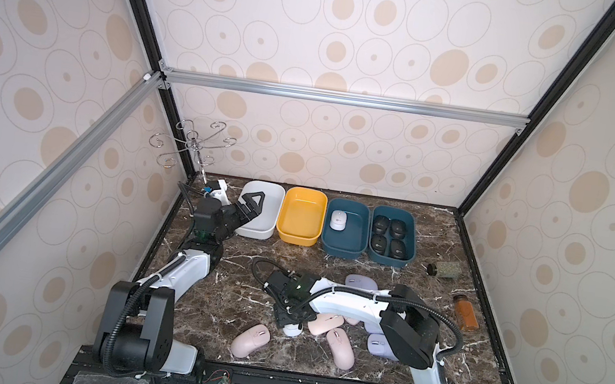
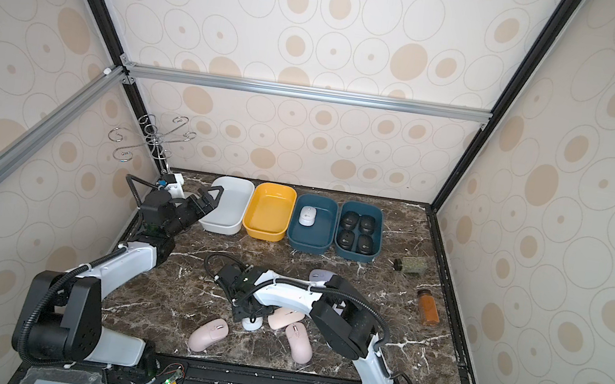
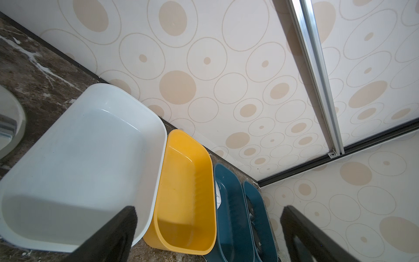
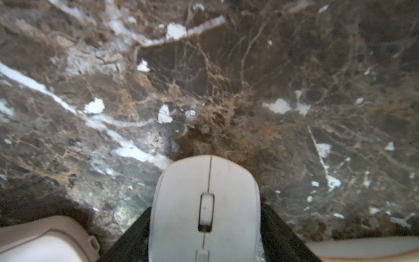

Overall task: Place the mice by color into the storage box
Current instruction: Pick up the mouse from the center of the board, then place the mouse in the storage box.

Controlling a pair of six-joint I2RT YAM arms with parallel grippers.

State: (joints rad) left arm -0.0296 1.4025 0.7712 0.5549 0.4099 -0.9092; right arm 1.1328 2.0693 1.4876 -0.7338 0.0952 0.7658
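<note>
White mouse point(image 4: 204, 211) lies lengthwise between right gripper point(image 1: 290, 319) fingers, grip uncertain, nose away from wrist; left gripper point(image 1: 251, 205) gapes.

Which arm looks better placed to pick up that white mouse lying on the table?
Right. The right tool straddles the white mouse, a finger on each side; the left tool hangs open over the white bin, far from it.

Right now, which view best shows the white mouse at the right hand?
The right wrist view: the white mouse fills the foreground, scroll wheel clear. In both top views only its end peeks out; the left wrist view misses it.
</note>
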